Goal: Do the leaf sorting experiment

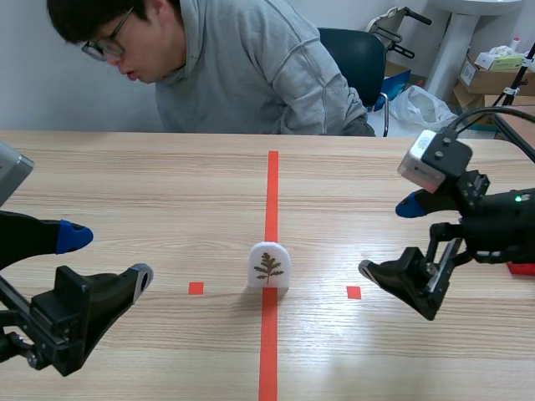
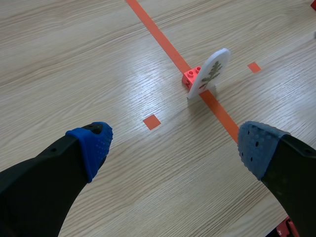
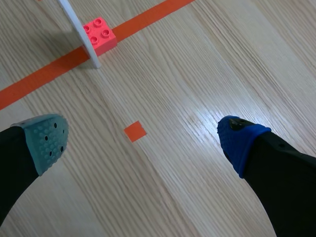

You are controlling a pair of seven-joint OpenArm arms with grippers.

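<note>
Scene view shows one leaf card (image 1: 269,266), one person (image 1: 242,67)

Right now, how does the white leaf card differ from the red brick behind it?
The leaf card is white, thin and round-topped, with a leaf printed on it; the red brick is blocky and studded. The leaf card stands taller; the red brick sits low, against its back. Both stand on the orange tape line.
</note>
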